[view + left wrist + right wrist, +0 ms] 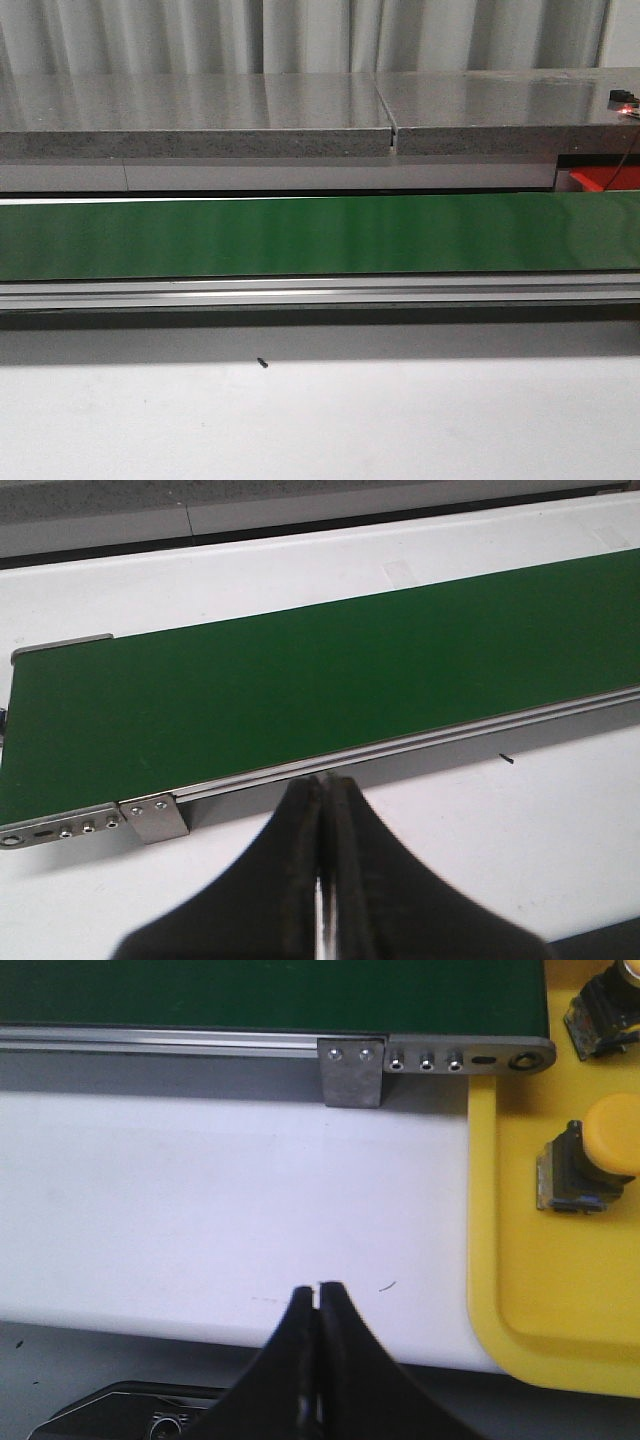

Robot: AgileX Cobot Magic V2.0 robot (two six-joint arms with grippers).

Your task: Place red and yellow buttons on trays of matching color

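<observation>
Between the two wrist views, both sets of fingers read the same: pressed together, nothing pinched. Left gripper sits w/ its tips just short of the near rail of the green conveyor belt, over bare white tabletop. At the belt's end there's a metal bracket w/ screws, well to the left of the tips; a small dark speck lies on the tabletop, well apart from them.

Right gripper hangs over white tabletop too, wide bare surface all round the tips up to the belt rail. From those tips, the belt-end bracket is at approx 12 o'clock. The yellow tray is at 3 o'clock, its rounded corner near the tabletop's front edge and its far edge running under the belt-end bar. One yellow button lies on its side in the tray, at approx 2 o'clock from the tips, well apart from them. A second button is further up the tray, cut by the frame edge, colour hard to call.

Front view shows no grippers: belt spans full width, grey counter behind it, something red at far right past the belt, partly hidden.
</observation>
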